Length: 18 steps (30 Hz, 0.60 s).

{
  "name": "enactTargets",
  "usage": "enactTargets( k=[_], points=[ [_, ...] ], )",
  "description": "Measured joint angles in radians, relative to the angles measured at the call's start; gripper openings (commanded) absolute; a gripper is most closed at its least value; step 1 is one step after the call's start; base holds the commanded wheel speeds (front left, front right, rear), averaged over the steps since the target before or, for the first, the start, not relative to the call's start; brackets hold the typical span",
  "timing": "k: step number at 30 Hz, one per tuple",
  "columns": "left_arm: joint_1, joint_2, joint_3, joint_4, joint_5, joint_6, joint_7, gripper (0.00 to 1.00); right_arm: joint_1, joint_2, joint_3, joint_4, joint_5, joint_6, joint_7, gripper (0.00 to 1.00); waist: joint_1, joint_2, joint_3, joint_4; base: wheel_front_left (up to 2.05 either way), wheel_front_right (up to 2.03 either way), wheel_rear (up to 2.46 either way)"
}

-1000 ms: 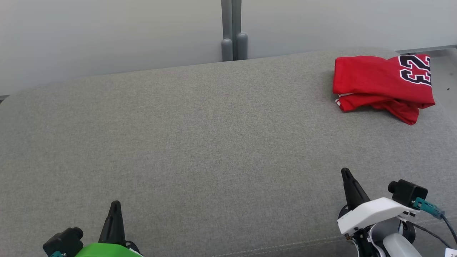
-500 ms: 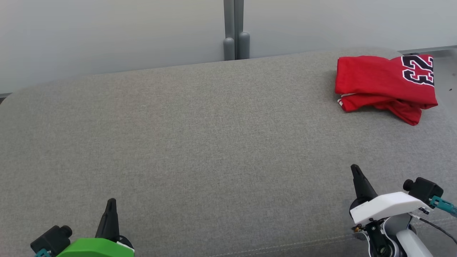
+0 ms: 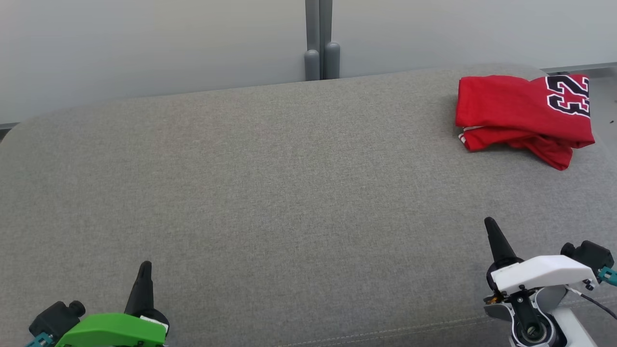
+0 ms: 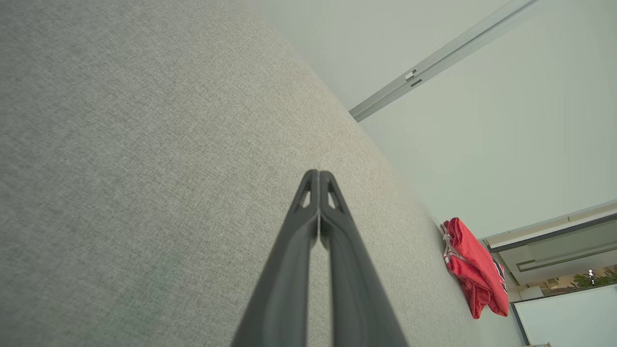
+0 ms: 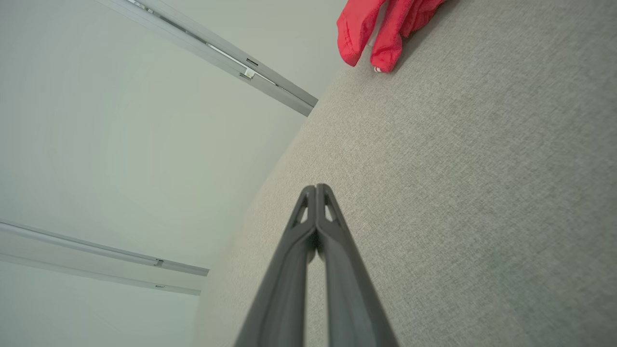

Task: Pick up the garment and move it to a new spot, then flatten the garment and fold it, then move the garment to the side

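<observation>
**Garment folded at the far corner, both grippers empty and parked**

Head view: the red garment (image 3: 520, 113) lies in the upper right of the frame, on the far corner of the grey cushion (image 3: 270, 193). It is doubled over into a rough rectangle with the black number facing up, and a loose flap sticks out at its lower right edge. I read that as folded and set aside, so the wide middle of the cushion is left free. My left gripper (image 3: 144, 268) sits at the lower left and my right gripper (image 3: 491, 224) at the lower right. Both are well apart from the cloth, and I judge them parked low so they cannot drag it.

Left wrist view: the left gripper's (image 4: 318, 174) fingers are pressed together with nothing between them, hanging over bare cushion. The garment (image 4: 475, 270) shows small at the lower right, lying along the cushion's edge.

Right wrist view: the right gripper (image 5: 315, 188) has its fingers closed tip to tip and is likewise empty. The garment (image 5: 381, 29) peeks in at the top, right of centre, with its folded edges facing me. In my judgement the task is about finished, and the untidy flap is the only thing I might redo.
</observation>
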Motion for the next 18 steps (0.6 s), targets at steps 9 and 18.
enactTargets(
  k=[9,18],
  points=[
    [-0.03,0.008,0.017,0.02,-0.13,-0.024,0.031,0.0,-0.017,0.006,-0.048,0.005,0.121,0.023,0.032,0.0,0.0,0.0,0.002,0.005,0.0,0.0,0.0],
    [-0.05,0.013,0.03,0.035,-0.249,-0.047,0.055,0.0,-0.02,0.013,-0.091,0.012,0.228,0.045,0.058,0.0,0.0,0.0,0.003,0.01,0.0,0.0,0.0]
  ],
)
